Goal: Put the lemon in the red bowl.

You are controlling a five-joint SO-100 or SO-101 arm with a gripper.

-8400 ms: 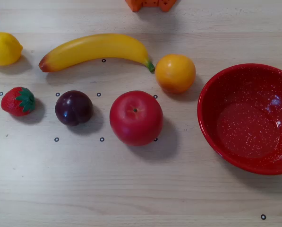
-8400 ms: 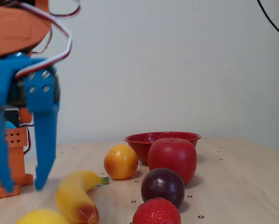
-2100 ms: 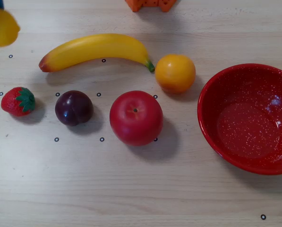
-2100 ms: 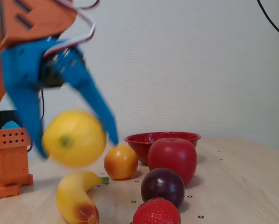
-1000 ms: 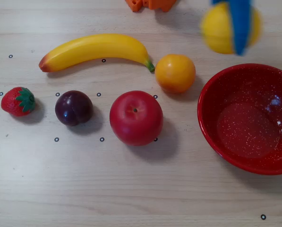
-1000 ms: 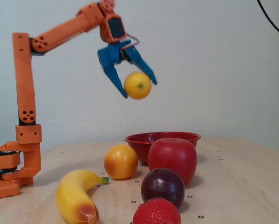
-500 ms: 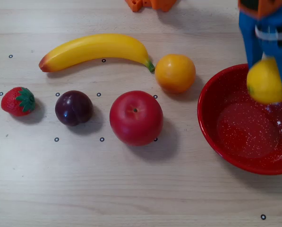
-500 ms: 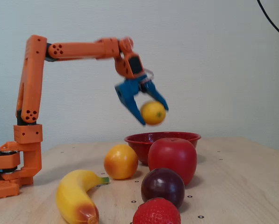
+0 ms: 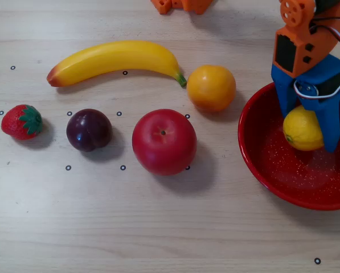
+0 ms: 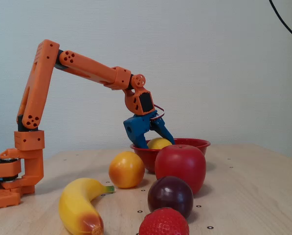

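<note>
Nearly done. Overhead view: hand [image 9: 311,132] sits inside the bowl [image 9: 261,170], blue fingers clamped either side of the lemon [image 9: 300,129]. Lemon low over the upper part of the bowl's inside; contact with the floor can't be told. Left to do, by my reading: let go, pull out. Bowl glossy red, white-speckled, round, wide. Lemon smooth, bright yellow, oval. Counter [image 9: 158,227] pale wood grain.

Fixed view: hand [image 10: 155,139] dipped to the bowl [image 10: 194,144] rim, the lemon's [image 10: 159,143] top just showing above it. Arm matte orange plastic, blocky.
</note>
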